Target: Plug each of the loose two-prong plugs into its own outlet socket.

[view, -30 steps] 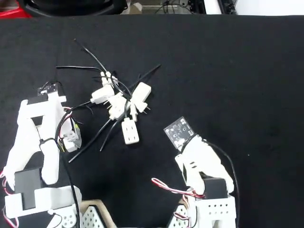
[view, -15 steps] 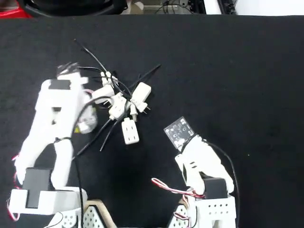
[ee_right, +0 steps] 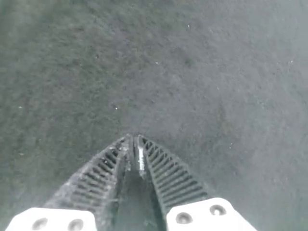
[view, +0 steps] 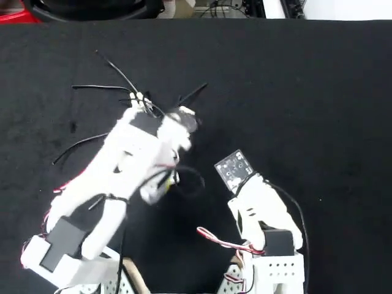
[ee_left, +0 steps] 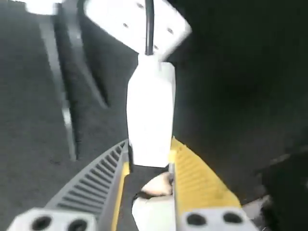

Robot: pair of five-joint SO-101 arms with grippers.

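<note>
Black cloth [view: 318, 92] covers the table, and on it lies a tangle of cords [view: 119, 73] with white plugs and sockets at its middle. The left arm [view: 116, 171] stretches right over the middle of that tangle. There the left gripper [ee_left: 149, 141] has its fingers [ee_left: 192, 173] pressed on either side of a white plug [ee_left: 149, 106], gripping its near end. A cord [ee_left: 149, 24] runs from the plug's far end across a white block [ee_left: 115, 17] just beyond it. I cannot tell whether that block is a socket. The right gripper [ee_right: 134, 139] rests well apart from the tangle, low over bare cloth, its fingers closed together on nothing.

The plug looks light, hard and smooth, so it will likely twist or slip if pinched off-centre. Its springy cord, caught in the tangle, may tug it sideways. The flat sides of the body, back near the cord end, seem the best hold, leaving the prongs free. A socket this light would probably slide when pushed, so it may need bracing.
</note>
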